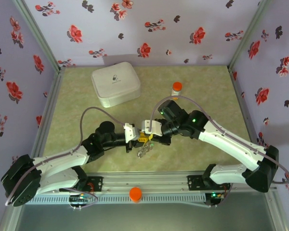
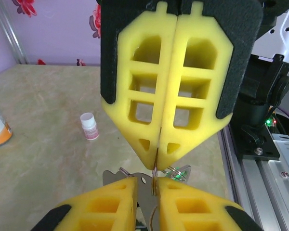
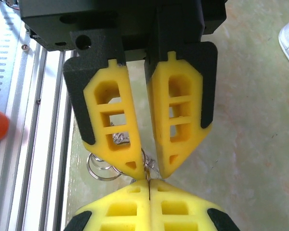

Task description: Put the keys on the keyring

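Left wrist, keyring (image 2: 155, 175) edge-on, upright, right pincer (image 2: 158, 155) pinching it.

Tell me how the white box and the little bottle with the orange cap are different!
The white box is big, flat and squarish; the bottle is tiny, round and stands upright. The box is white; the bottle has an orange cap. Both rest on the table near the back.
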{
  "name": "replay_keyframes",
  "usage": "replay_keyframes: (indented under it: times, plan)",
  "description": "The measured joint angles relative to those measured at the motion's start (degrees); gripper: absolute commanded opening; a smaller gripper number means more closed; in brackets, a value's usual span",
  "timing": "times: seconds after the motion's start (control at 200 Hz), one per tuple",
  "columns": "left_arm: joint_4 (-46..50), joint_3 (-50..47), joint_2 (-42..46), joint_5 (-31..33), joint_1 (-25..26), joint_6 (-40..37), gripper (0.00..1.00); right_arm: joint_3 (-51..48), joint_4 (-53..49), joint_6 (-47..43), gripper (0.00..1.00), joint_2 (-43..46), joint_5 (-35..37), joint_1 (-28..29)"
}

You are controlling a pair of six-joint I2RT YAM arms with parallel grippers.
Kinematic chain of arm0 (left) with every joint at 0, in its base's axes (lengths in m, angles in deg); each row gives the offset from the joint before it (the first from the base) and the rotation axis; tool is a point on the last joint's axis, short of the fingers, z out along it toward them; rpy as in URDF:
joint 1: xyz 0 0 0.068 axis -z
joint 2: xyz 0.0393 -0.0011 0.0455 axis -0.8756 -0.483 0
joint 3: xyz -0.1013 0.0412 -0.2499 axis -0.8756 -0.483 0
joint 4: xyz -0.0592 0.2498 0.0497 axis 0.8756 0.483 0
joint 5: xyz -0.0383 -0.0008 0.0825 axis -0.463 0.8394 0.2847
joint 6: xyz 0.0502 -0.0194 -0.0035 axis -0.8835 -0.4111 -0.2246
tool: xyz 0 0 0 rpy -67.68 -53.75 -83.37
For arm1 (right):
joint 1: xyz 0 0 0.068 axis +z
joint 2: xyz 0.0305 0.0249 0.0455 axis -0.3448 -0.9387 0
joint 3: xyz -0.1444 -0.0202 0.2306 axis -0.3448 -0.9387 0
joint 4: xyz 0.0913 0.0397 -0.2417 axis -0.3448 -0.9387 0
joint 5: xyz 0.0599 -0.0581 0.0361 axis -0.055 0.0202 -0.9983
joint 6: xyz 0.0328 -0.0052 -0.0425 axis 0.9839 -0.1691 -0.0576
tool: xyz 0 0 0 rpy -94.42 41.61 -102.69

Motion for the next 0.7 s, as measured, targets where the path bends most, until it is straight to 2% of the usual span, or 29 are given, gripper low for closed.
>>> replay_keyframes:
  times: [0.185,0.375,0.4,0.42,0.515,0.59,0.665,0.7]
  plan:
    - [0.4,0.0,0.0,0.0,0.1,-0.3,0.0,0.0,0.1,0.2,0.0,0.0,0.0,0.0]
    - [-0.1,-0.1,0.0,0.0,0.1,0.7,0.0,-0.6,1.2,0.9,0.0,0.3,0.0,0.0]
    - [-0.3,-0.2,0.0,0.0,0.1,1.0,0.08,-0.9,1.5,1.0,0.0,0.6,0.0,0.0]
    - [-0.7,-0.3,0.0,0.0,0.1,1.3,0.1,-1.1,1.8,1.0,0.0,0.7,0.0,0.0]
    - [-2.0,-0.5,0.0,0.0,0.1,2.3,0.12,-1.4,2.4,1.6,0.0,1.0,-0.5,0.0]
    - [-3.0,-0.5,0.0,0.0,0.1,2.8,0.09,-1.4,3.1,1.8,0.0,1.1,-0.9,0.0]
    - [-3.3,-0.5,-0.2,-0.1,0.1,3.0,0.0,-1.4,3.4,2.0,0.0,1.0,-0.9,0.0]
    - [-3.3,-0.5,-0.2,-0.1,0.0,3.3,0.0,-1.4,3.4,2.1,0.0,1.1,-0.9,-0.1]
